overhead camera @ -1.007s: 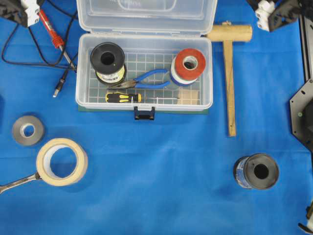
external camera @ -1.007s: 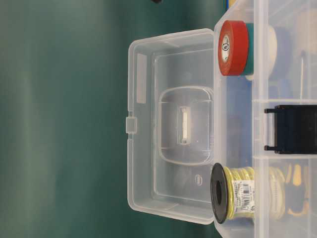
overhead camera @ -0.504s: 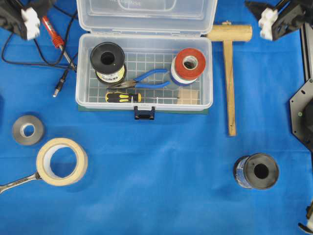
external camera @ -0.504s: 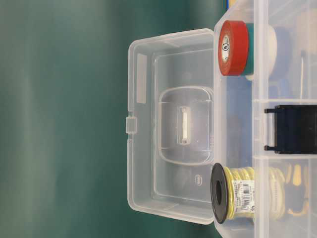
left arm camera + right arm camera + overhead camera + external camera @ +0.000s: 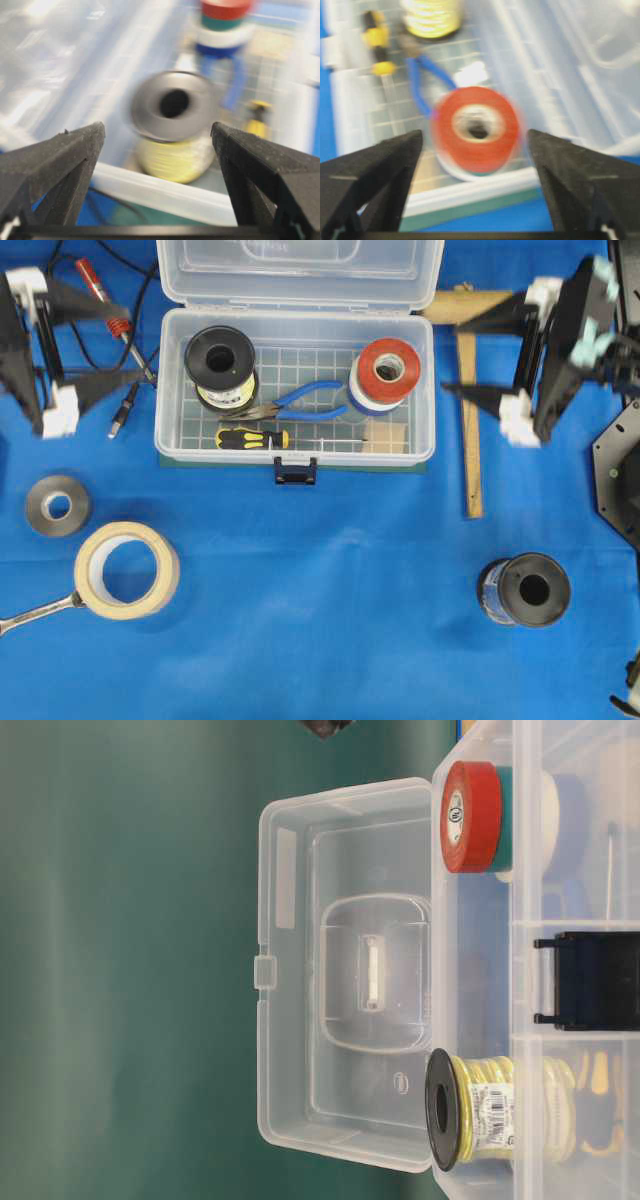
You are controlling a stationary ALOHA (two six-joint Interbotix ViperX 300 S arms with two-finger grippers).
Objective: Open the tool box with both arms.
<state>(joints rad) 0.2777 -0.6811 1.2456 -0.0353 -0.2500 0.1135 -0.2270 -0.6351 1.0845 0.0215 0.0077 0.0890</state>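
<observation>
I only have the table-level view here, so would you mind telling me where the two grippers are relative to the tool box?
Observer: In the overhead view the left gripper is beside the left end of the tool box and the right gripper beside its right end, neither touching it.
Operator: Thank you. Are they open?
Observer: Yes, both wrist views show the fingers spread wide with nothing between them.
Operator: And what lies under the right gripper?
Observer: A wooden mallet on the blue cloth, partly covered by the fingers.
</observation>
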